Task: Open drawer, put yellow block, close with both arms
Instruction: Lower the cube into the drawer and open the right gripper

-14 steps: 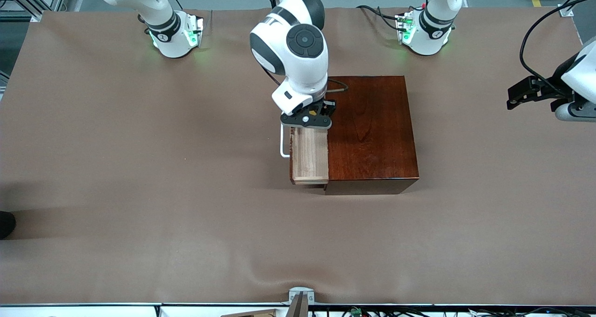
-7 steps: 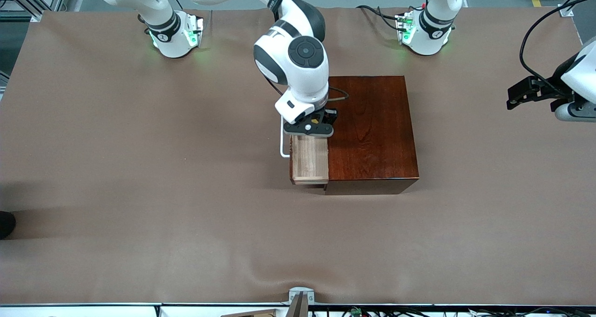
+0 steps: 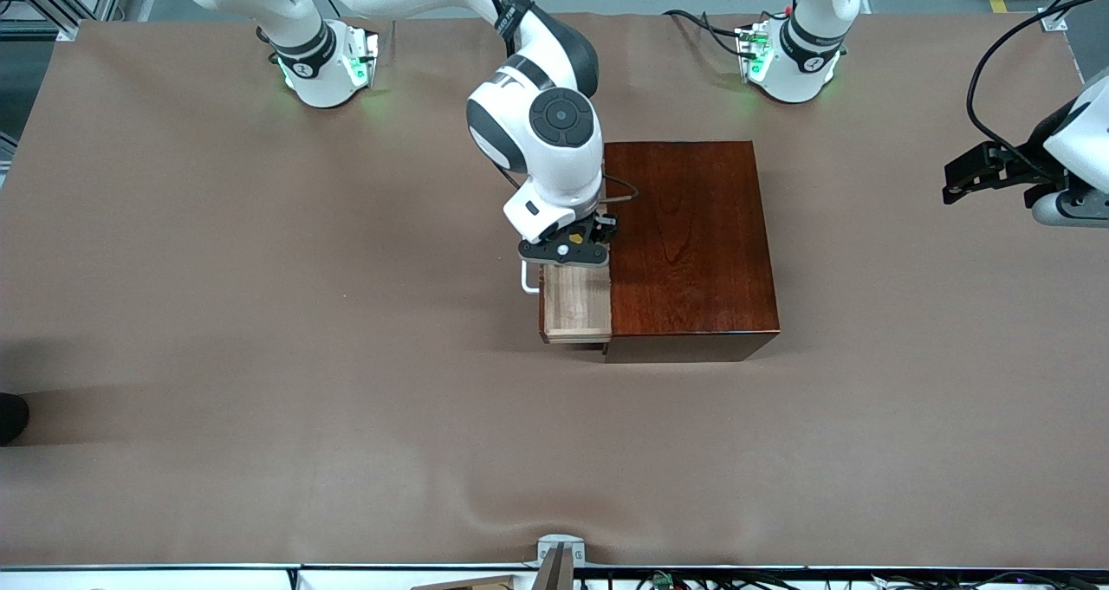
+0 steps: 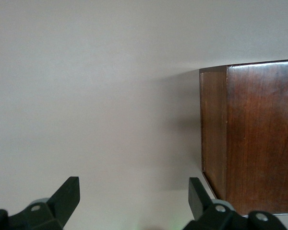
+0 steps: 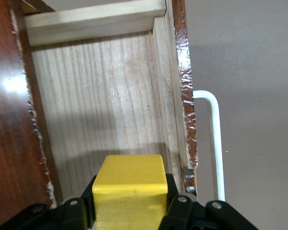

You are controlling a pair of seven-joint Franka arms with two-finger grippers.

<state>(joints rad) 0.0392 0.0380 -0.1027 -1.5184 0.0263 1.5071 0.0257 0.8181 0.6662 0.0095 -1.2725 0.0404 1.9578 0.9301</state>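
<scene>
The wooden box (image 3: 689,248) stands on the desk (image 3: 260,313), about midway between the two arms' ends. Its drawer (image 3: 576,302) is pulled partway out toward the right arm's end, with the handle (image 3: 525,276) on the drawer's front. The right tool (image 3: 564,253) hangs over the open drawer with the yellow block (image 5: 129,189) clamped between its fingers, above the drawer's floor. The left tool (image 3: 988,170) waits in the air over the left arm's end of the desk, well apart from the box.
</scene>
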